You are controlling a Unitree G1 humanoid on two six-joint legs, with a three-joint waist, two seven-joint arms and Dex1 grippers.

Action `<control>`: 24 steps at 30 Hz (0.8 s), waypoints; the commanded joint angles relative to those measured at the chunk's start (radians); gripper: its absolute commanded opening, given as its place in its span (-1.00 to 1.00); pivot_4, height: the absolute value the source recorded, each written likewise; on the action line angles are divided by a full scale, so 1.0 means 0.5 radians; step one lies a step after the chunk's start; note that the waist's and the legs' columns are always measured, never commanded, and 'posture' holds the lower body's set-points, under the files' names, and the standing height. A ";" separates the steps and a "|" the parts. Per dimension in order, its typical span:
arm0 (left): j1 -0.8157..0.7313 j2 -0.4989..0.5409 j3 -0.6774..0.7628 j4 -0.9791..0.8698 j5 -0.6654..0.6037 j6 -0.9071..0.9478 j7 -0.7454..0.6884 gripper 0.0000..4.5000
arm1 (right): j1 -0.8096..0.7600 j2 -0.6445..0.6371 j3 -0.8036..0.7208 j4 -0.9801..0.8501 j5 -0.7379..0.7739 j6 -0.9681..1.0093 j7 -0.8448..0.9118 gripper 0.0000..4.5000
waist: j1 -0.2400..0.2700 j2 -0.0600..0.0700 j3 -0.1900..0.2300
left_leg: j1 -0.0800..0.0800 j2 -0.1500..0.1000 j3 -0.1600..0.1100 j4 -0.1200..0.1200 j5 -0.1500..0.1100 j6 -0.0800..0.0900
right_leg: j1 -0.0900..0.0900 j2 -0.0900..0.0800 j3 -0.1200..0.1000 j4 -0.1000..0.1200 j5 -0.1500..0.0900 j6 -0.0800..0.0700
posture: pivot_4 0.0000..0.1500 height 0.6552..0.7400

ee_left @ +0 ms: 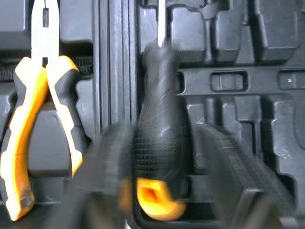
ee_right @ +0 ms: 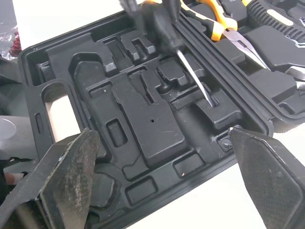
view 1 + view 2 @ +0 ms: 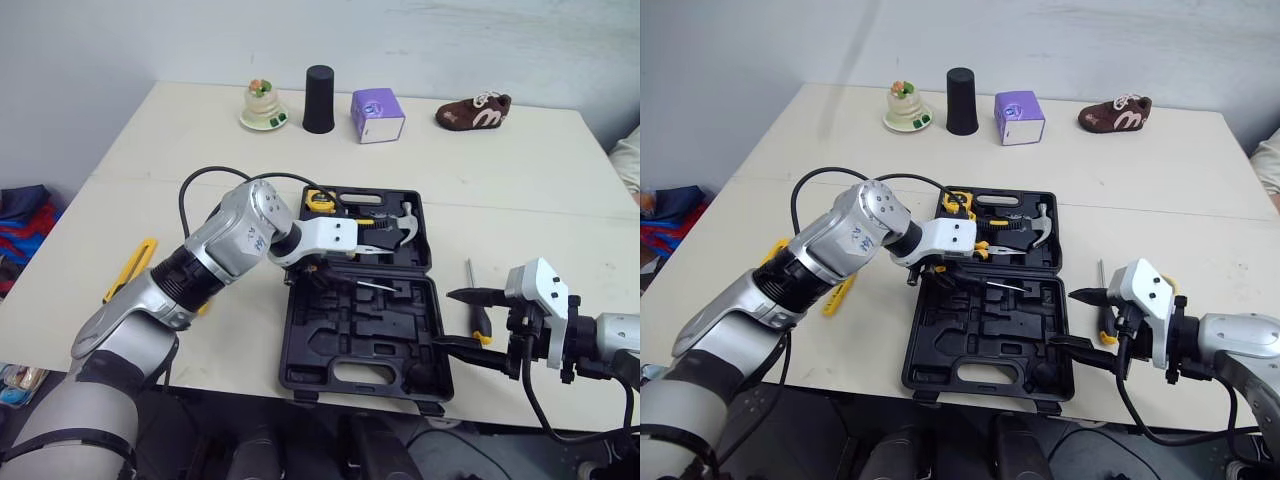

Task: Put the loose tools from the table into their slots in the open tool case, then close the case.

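The left gripper (image 1: 164, 138) reaches over the open black plastic tool case (image 3: 330, 340) in the middle of the pale table (image 3: 200, 150), its two fingers opening on either side of the black ribbed handle of a screwdriver with an orange butt (image 2: 193, 76). It appears to be letting go of the handle, though the right wrist view blurs the contact. The handle is raised while the metal tip already touches a narrow moulded recess near the hinge. That tilt probably lets the shaft find its groove before the handle is lowered into the wider pocket. The near half of the case is a moulded tray, and apart from this screwdriver its slots are empty. The far half holds a yellow tape measure (image 3: 320, 200) at its left, orange-handled pliers (image 1: 26, 119) in the middle and a steel claw hammer (image 3: 1040, 228) at its right, all seated in their pockets. The right gripper (image 3: 443, 319) hovers at the near right edge of the case, fingers spread wide and holding nothing. It looks set for the second screwdriver, yellow and black (image 3: 482, 328), which lies on the table just right of the case. A long yellow tool (image 3: 135, 265) lies loose on the table to the left, partly behind the left arm.
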 commanded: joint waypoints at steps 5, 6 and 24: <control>0.304 -0.012 0.685 -0.186 -0.446 -0.056 0.041 0.98 | -0.044 0.003 -0.039 -0.049 0.056 -0.008 -0.012 1.00 | 0.006 0.000 0.000 | 0.002 0.001 -0.001 0.002 0.002 -0.003 | 0.000 -0.001 -0.001 0.008 -0.002 -0.001 | 1.00 0.96; 0.363 -0.053 0.778 -0.154 -0.484 -0.142 0.097 0.98 | -0.050 0.009 -0.039 -0.044 0.062 -0.010 -0.015 1.00 | 0.007 0.000 0.000 | 0.003 0.000 -0.001 0.004 0.002 -0.003 | 0.000 -0.001 -0.001 0.009 -0.002 -0.001 | 1.00 0.96; 0.604 -0.387 0.859 0.752 -0.384 -1.095 0.085 -0.97 | -0.173 0.059 0.063 0.065 0.036 -0.038 -0.029 1.00 | 0.008 0.000 0.000 | 0.007 -0.002 -0.002 0.005 0.001 0.001 | 0.006 -0.003 -0.002 0.010 0.001 0.001 | 1.00 0.96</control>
